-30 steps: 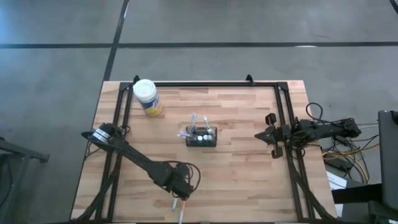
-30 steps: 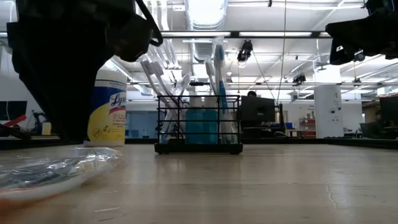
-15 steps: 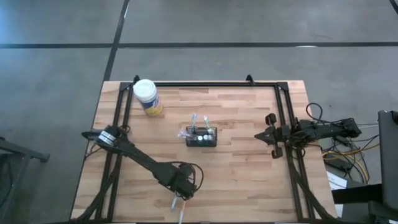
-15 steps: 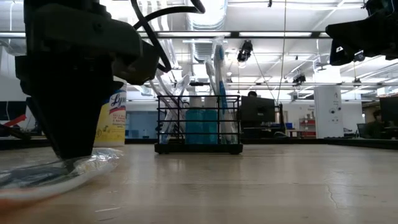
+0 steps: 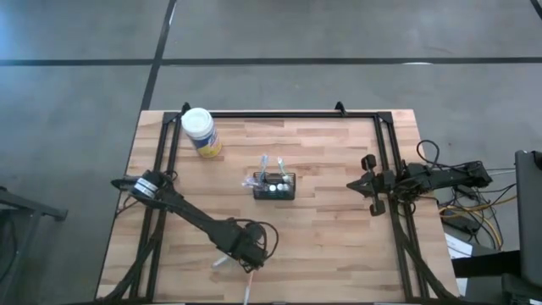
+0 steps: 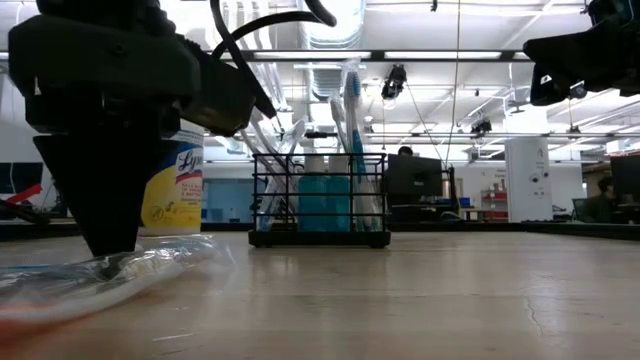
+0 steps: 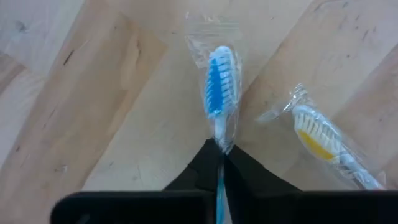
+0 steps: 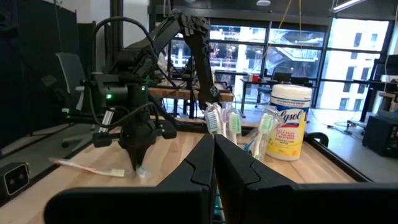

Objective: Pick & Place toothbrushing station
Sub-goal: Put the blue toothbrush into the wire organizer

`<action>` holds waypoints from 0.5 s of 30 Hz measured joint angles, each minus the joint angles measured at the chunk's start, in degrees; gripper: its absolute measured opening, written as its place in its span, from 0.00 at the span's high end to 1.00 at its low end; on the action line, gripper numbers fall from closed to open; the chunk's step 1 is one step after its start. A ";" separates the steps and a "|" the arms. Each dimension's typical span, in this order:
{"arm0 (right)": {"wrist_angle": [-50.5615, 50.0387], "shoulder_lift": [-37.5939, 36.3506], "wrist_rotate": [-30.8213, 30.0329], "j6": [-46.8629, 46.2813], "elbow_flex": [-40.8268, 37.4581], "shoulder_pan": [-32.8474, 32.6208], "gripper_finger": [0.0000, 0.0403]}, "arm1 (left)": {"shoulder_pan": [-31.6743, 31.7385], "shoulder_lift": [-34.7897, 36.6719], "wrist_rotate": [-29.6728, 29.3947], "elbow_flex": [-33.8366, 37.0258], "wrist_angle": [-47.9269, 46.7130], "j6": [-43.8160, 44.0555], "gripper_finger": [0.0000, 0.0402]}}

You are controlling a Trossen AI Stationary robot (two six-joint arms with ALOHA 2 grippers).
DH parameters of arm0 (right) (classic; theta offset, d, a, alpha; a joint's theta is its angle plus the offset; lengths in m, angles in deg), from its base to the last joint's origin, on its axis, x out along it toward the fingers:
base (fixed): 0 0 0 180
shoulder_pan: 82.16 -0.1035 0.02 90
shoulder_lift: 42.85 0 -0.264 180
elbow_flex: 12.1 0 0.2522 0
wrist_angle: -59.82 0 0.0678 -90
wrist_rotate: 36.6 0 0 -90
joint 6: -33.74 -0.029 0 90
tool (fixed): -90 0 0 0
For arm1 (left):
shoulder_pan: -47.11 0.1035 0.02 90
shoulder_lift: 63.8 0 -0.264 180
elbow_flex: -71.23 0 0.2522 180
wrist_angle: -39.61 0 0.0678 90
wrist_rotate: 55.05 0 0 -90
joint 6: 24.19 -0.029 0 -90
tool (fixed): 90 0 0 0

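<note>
From above, the left claw is seen lowered at the worktop's near edge, its wrapped toothbrush now swung out to its left, while the toothbrushing station stands unmoved at mid-worktop and the right claw is parked at the right edge, pressed together. At table height, the left claw's fingers, wide 1 second ago, are now pinched on the clear wrapper. In the left wrist view, 2 wrapped brushes are shown, the blue-bristled brush clamped at its neck and the yellow-bristled brush lying free just beside.

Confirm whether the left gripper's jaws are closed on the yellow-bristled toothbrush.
No. In the left wrist view the left gripper pinches the wrapped blue-bristled toothbrush; the yellow-bristled toothbrush lies loose beside it.
</note>
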 joint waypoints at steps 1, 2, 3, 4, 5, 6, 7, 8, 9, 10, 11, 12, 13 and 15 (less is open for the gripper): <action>0.00 0.00 0.00 -0.14 0.00 0.00 0.98 | 0.02 0.04 -0.02 0.00 0.02 -0.46 0.97; 0.00 0.00 -0.01 -0.14 0.00 0.00 0.98 | 0.02 0.23 -0.02 0.00 0.04 -0.99 0.97; 0.01 0.00 0.00 -0.17 0.00 0.00 0.98 | 0.02 0.42 -0.02 0.00 0.05 -1.64 0.97; 0.05 0.00 -0.02 -0.17 0.00 0.00 0.98 | 0.00 0.96 -0.04 0.00 0.06 -2.44 0.96; 0.07 0.00 -0.02 -0.17 0.00 0.00 0.98 | -0.03 1.64 -0.14 0.00 0.07 -3.38 0.97; 0.07 0.00 -0.02 -0.19 0.00 0.00 0.98 | -0.15 2.56 -0.60 0.00 0.05 -4.12 0.97; 0.07 0.00 -0.02 -0.21 0.00 0.00 0.98 | -0.38 3.52 -1.52 0.08 0.07 -4.96 0.98; 0.08 0.00 -0.06 -0.21 0.00 0.00 0.98 | -0.61 4.50 -2.77 0.26 0.08 -5.45 0.98; 0.09 0.00 -0.07 -0.25 0.00 0.00 0.98 | -0.82 5.63 -4.80 0.39 -0.25 -5.64 0.99; 0.11 0.00 -0.07 -0.39 0.00 0.00 0.98 | -0.93 7.23 -6.97 0.50 -0.78 -6.18 0.99; 0.12 0.00 -0.07 -0.67 0.00 0.00 0.98 | -1.26 9.41 -9.39 0.48 -1.07 -6.60 0.99; 0.22 0.00 -0.13 -0.92 0.00 0.00 0.98 | -1.41 11.87 -11.59 0.35 -0.99 -6.99 0.99; 0.34 -0.02 -0.13 -1.04 0.00 0.00 0.98 | -1.74 14.23 -13.84 0.23 -0.98 -7.91 0.99; 0.65 -0.02 -0.13 -1.12 0.02 0.00 0.98 | -2.78 18.47 -17.97 0.42 -1.81 -9.50 1.00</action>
